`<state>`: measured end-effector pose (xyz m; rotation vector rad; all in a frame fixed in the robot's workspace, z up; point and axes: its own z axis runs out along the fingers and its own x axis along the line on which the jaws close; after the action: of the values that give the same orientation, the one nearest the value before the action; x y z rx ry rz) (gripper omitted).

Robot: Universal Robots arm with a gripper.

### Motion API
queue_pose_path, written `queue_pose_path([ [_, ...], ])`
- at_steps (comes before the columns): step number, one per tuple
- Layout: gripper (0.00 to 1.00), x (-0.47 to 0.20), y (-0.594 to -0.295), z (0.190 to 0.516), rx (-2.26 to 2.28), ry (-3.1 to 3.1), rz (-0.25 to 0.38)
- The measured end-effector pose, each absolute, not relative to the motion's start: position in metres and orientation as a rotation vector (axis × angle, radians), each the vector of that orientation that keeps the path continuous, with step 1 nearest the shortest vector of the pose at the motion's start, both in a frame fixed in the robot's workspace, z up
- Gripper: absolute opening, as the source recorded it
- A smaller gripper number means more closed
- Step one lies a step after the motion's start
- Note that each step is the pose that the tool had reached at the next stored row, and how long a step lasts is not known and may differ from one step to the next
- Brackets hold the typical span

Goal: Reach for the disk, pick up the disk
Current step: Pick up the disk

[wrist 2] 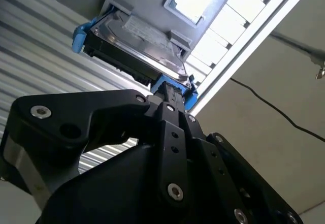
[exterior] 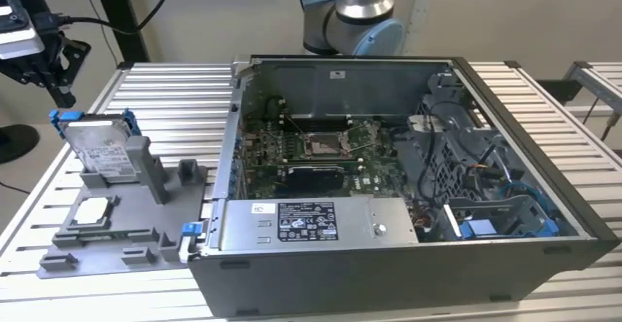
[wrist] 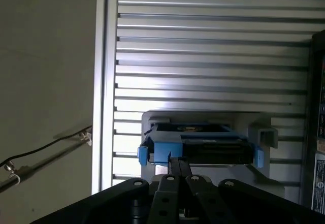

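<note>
Fingers (wrist: 174,167) pressed together, near disk (wrist: 203,150) | disk upright in grey holder (exterior: 146,165)

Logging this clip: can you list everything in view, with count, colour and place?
disk: one, silver with blue side rails, upright in the holder's slot, at the exterior view's left
holder: one, grey, on the table beside the case
chip: one, white-silver, flat on the holder
computer case: one, dark grey, open, mid-table
metal box: one, grey with white sticker, inside the case's near edge
circuit board: one, green, on the case floor
table: one, silver, slatted
arm: one, silver and blue, behind the case
claw: one, black, close to the disk's blue rail
</note>
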<state>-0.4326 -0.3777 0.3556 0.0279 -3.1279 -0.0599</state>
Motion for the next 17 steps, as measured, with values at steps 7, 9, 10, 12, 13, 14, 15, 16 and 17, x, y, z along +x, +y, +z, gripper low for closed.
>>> queue_pose_path([
  [7, 0.0, -0.4326, -0.3778, 0.3555, 0.058, -3.127, -0.06],
  [9, 0.0, -0.4326, -0.3777, 0.3556, 0.088, -3.126, -0.06],
  [10, 0.0, -0.4326, -0.3777, 0.3555, 0.11, -3.125, -0.059],
  [12, 0.0, -0.4326, -0.3777, 0.3556, 0.159, -3.122, -0.059],
  [13, 0.0, -0.4326, -0.3777, 0.3556, 0.187, -3.121, -0.059],
  [14, 0.0, -0.4326, -0.3777, 0.3556, 0.215, -3.119, -0.058],
  [15, 0.0, -0.4326, -0.3777, 0.3556, 0.244, -3.117, -0.058],
  [16, 0.0, -0.4326, -0.3777, 0.3556, 0.273, -3.115, -0.058],
  [17, 0.0, -0.4326, -0.3776, 0.3556, 0.301, -3.112, -0.058],
])
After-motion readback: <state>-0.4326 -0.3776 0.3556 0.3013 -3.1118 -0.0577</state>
